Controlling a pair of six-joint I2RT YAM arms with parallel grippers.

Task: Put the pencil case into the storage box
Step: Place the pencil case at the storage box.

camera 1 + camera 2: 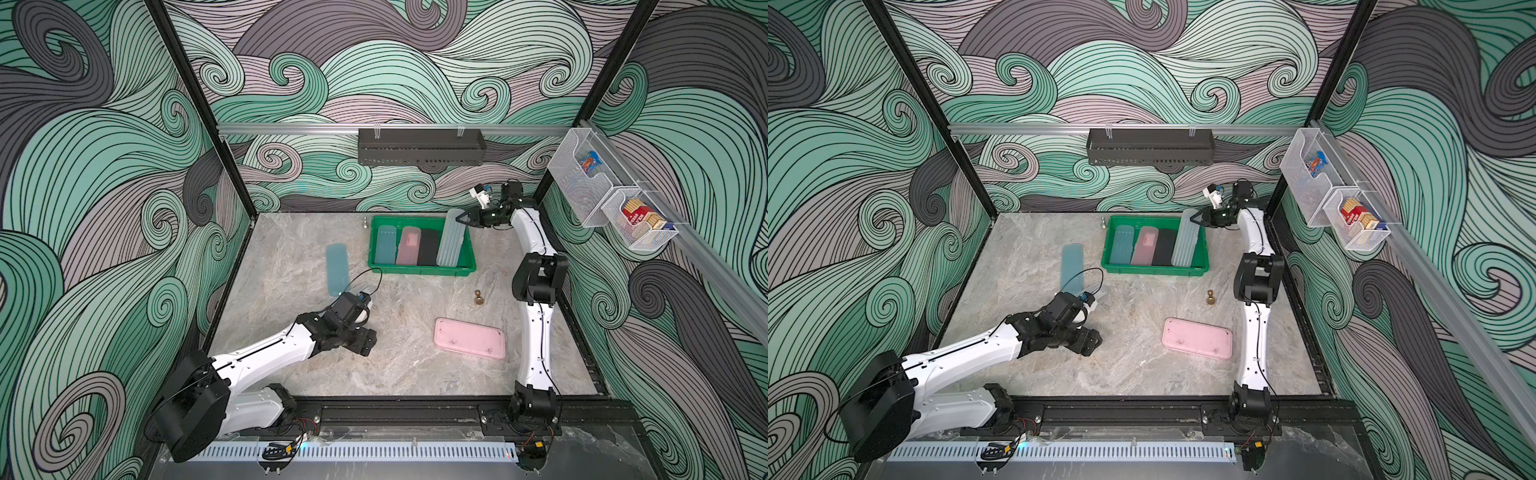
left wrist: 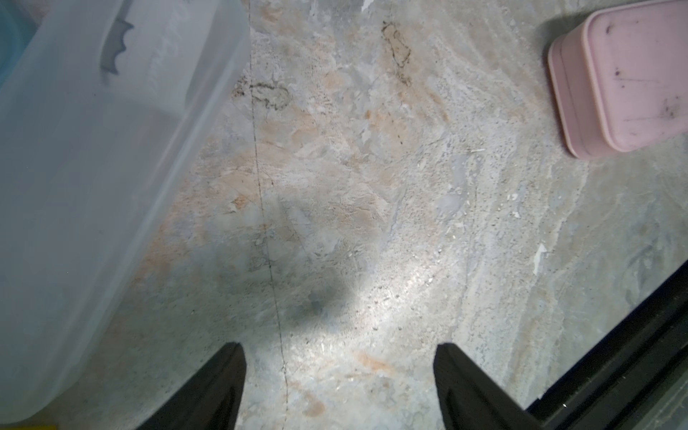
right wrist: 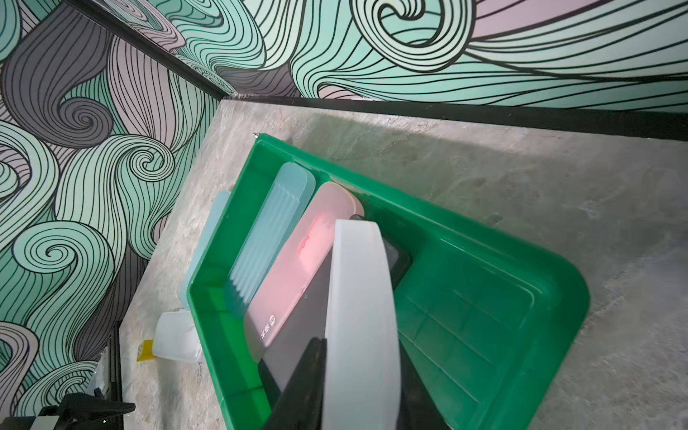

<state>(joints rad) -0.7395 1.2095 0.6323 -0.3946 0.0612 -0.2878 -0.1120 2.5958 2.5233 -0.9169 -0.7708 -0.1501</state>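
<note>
Right wrist view: right end effector (image 3: 361,350) clamped on white pencil case (image 3: 361,283), standing on edge in green storage box (image 3: 465,316). Left end effector (image 2: 338,350) open, empty, above bench (image 2: 372,186).

The storage box (image 1: 419,271) is bright green, the ribbed pencil case (image 1: 452,241) frosted white. The counter (image 1: 415,370) is marbled grey-beige.

Partly hidden: black flat pencil case (image 1: 428,248), 3 o'clock edge behind frosted white ribbed case (image 1: 451,245). Too small to identify: brass-coloured object (image 1: 478,298) at 5 o'clock of bright green plastic tray (image 1: 419,271).
</note>
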